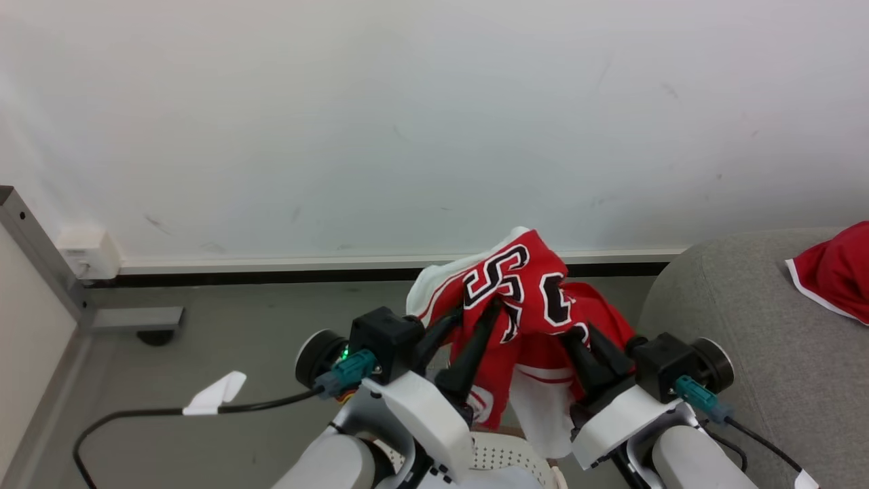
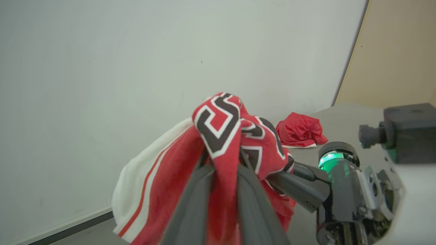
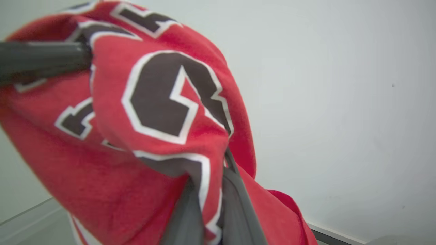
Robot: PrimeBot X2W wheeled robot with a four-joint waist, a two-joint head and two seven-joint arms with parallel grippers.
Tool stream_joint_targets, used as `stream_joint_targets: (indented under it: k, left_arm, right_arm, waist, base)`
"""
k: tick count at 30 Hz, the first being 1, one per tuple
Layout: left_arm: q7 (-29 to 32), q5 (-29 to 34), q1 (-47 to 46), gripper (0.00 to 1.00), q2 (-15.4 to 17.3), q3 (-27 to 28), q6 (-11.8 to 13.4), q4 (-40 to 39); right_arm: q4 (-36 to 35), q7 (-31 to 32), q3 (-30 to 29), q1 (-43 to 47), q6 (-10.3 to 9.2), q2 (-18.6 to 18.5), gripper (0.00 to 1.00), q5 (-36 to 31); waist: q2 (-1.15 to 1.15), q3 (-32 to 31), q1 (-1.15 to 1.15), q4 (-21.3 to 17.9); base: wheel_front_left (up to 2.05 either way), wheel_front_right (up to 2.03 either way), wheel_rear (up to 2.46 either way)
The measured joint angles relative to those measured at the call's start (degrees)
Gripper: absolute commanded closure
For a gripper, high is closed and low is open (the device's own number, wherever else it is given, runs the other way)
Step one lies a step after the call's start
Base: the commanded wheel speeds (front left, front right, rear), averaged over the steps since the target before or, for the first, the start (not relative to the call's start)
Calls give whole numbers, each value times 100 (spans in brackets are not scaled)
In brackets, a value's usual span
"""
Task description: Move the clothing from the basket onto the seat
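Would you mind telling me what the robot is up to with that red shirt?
The robot is moving clothing from a basket to a seat. Its left end effector is letting go of a red jersey and its right end effector is clamped on it, holding it bunched in the air above the basket. A plain red garment lies on the seat, to the robot's right.

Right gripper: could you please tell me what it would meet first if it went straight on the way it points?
The right gripper is shut on the red jersey, which bunches over its tips, so cloth comes first. Beyond that, probably the pale wall, though its depth is unclear.
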Motion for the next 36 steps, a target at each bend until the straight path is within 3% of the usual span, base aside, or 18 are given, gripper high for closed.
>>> stream_joint_targets:
  k: [9,15,28,36]
  left_arm:
    - [-62,-108,181,0,20,-94,-56,123]
    - [-137,-142,257,0,12,-154,-63,187]
    - [-271,-172,342,0,-109,-389,-145,207]
    - [-314,-171,324,0,-147,-528,-215,151]
  right_arm:
    - [-360,0,-850,132,0,-12,100,-370]
    - [-617,-16,-1112,163,0,-146,100,-449]
    - [-995,11,-1333,418,0,-675,100,-469]
    - [-1311,124,-1497,621,0,-820,100,-448]
  waist:
    - [0,42,0,-199]
    - [0,83,0,-450]
    - [0,188,0,-1459]
    - [0,330,0,-2062]
  base:
    - [0,0,0]
    - [0,0,0]
    - [0,0,0]
    - [0,0,0]
